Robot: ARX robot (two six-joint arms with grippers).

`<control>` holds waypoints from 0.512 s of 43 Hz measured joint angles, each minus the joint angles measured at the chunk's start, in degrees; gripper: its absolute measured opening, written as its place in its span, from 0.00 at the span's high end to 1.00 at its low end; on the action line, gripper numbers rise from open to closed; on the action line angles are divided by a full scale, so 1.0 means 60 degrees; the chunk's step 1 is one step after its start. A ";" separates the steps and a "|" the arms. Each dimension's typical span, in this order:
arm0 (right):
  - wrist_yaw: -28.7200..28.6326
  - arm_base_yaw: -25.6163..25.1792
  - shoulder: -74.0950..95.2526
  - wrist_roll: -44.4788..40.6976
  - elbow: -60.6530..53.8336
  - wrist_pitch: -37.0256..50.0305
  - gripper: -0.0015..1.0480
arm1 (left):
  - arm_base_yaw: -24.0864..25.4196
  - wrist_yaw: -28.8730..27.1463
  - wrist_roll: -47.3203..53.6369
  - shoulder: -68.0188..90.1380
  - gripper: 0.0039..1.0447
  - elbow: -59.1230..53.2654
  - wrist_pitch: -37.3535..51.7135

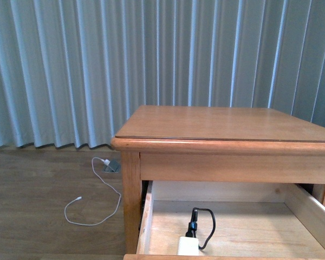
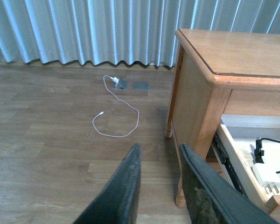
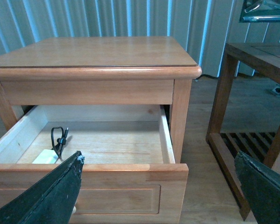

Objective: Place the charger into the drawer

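Two grippers: left gripper [image 2: 159,148] spread, empty; right gripper [image 3: 158,158] likewise.
Charger [image 1: 188,245]: on drawer [image 1: 309,214] floor, near its front, cable looped.
Drawer: pulled open.

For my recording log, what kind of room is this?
Probably a home-like room, perhaps a bedroom: a wooden nightstand with an open drawer, floor-length pleated curtains and wood-look flooring.
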 joint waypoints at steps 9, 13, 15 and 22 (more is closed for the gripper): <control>0.0004 0.0000 0.0000 0.0000 0.0000 0.0000 0.08 | 0.0452 0.0448 0.0066 -0.0790 0.96 -0.0732 -0.0011; 0.0000 0.0000 0.0000 0.0000 0.0000 0.0000 0.08 | 0.1082 0.1188 0.0098 -0.1166 0.96 -0.0987 -0.0109; 0.0004 0.0000 0.0000 0.0000 0.0000 0.0000 0.08 | 0.1206 0.1166 0.0095 -0.1315 0.96 -0.1086 -0.0160; 0.0007 0.0000 0.0000 0.0000 0.0000 0.0000 0.08 | 0.1253 0.1235 0.0102 -0.1861 0.96 -0.1399 -0.0393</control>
